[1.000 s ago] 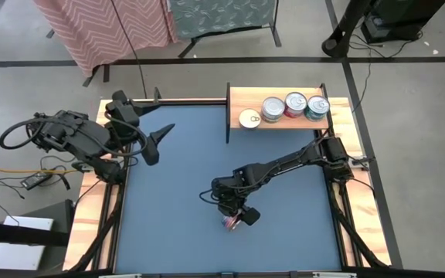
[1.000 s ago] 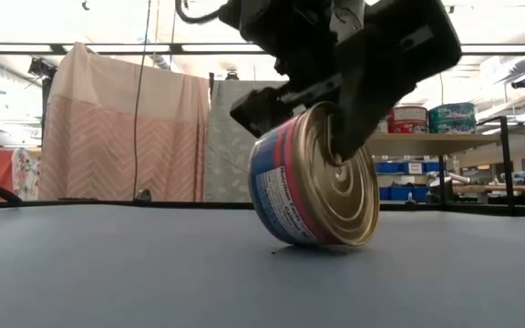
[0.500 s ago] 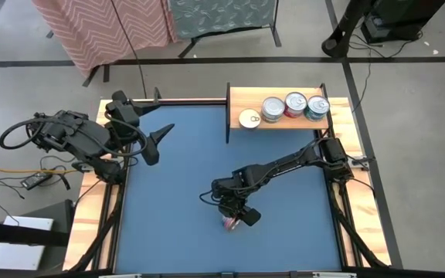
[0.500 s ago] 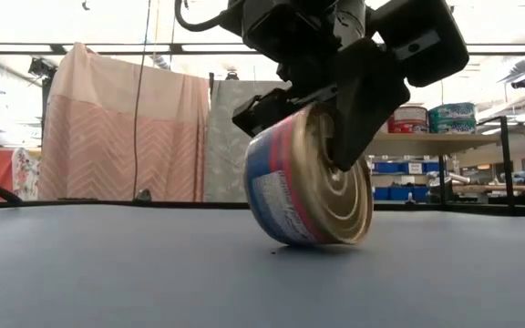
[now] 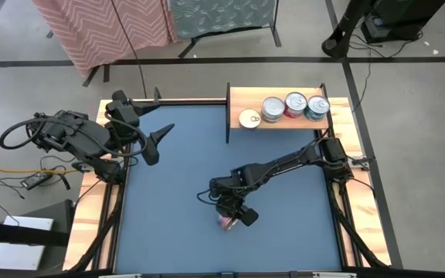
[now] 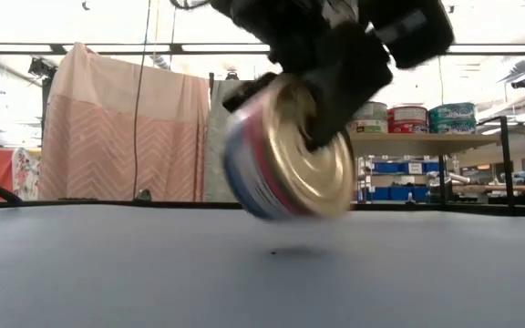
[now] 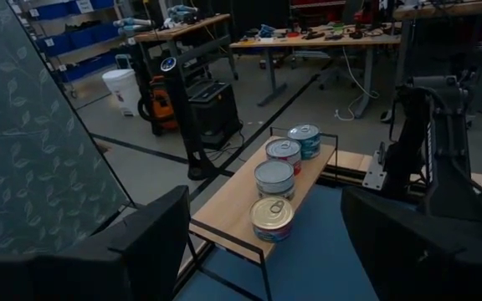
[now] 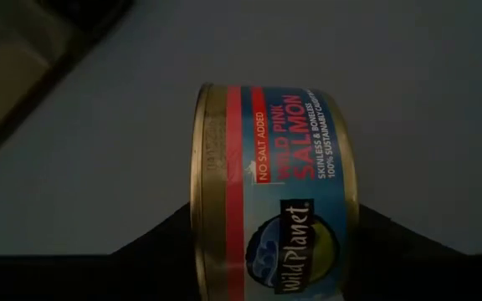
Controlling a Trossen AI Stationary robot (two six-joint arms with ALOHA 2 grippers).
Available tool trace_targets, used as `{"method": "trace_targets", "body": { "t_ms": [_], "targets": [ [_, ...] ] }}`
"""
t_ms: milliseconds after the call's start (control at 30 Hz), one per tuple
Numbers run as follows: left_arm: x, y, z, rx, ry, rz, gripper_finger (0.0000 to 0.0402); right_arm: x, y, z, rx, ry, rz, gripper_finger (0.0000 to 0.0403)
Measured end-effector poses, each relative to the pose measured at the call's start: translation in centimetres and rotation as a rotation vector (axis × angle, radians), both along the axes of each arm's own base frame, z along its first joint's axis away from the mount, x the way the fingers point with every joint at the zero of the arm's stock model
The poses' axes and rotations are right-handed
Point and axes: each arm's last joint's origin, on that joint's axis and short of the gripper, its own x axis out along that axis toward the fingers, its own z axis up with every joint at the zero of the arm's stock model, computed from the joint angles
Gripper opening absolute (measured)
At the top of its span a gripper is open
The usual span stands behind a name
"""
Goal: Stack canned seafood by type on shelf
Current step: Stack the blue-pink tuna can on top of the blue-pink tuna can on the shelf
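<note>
Gold-lidded and banded in red and blue, a short round salmon tin [image 6: 285,150] hangs just clear of the blue desk [image 5: 176,193], clamped on edge in the jaws of the right gripper [image 5: 230,220]. In the low view a small shadow shows on the desk beneath the tin, with open space between them. The tin's flat faces stand nearly upright and one dark finger [image 6: 335,87] crosses the gold lid, so its short axis runs from jaw to jaw, roughly level rather than vertical. The right wrist view confirms this: the label wall [image 8: 295,201] faces the camera and both jaws press the tin's flat ends.

That tilt looks like the crux. The small light-wood shelf with dark metal uprights [image 5: 242,99] lies well apart, toward the far right corner of the desk, beyond the right arm's base. Four tins already sit there flat: a gold-topped tin [image 5: 249,119] at the near end, then a silver-lidded tin [image 5: 273,109], a red-sided tin [image 5: 295,103] and a teal-sided tin [image 5: 317,107]. To stack, the held tin would probably need turning lid-up first.

The left gripper [image 5: 154,140] waits at the far left corner, jaws spread and empty, much farther from the tin.
</note>
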Motion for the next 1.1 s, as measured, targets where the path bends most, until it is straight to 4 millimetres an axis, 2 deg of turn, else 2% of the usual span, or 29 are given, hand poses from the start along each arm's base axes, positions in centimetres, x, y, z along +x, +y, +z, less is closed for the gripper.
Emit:
{"method": "trace_targets", "body": {
  "t_ms": [167,367,467,667,833,967,1100],
  "targets": [
    [0.0,0.0,0.0,0.028,0.019,-0.006,0.0312,1.6,-1.2,3.2,-0.032,-0.081,-0.052,0.0197],
    [0.0,0.0,0.0,0.065,0.045,-0.014,0.0312,3.3,-4.7,8.4,-0.145,-0.194,-0.201,0.0197],
    [0.0,0.0,0.0,0.068,0.047,-0.015,0.0312,3.8,-6.6,11.1,-0.141,-0.226,-0.314,0.0197],
    [0.0,0.0,0.0,0.115,0.08,-0.025,0.0312,4.0,-9.4,16.8,0.025,-0.284,-0.59,0.0197],
    [-0.1,0.0,0.1,0.16,0.11,-0.036,0.0312,3.5,-9.9,20.5,0.205,-0.327,-0.758,0.0197],
    [-0.1,0.1,0.1,0.223,0.149,-0.047,0.0312,3.1,-9.7,22.2,0.342,-0.328,-0.86,0.0197],
    [-0.1,0.1,0.3,0.301,0.193,-0.061,0.0312,3.0,-9.6,22.7,0.422,-0.297,-0.954,0.0197]
  ]
}}
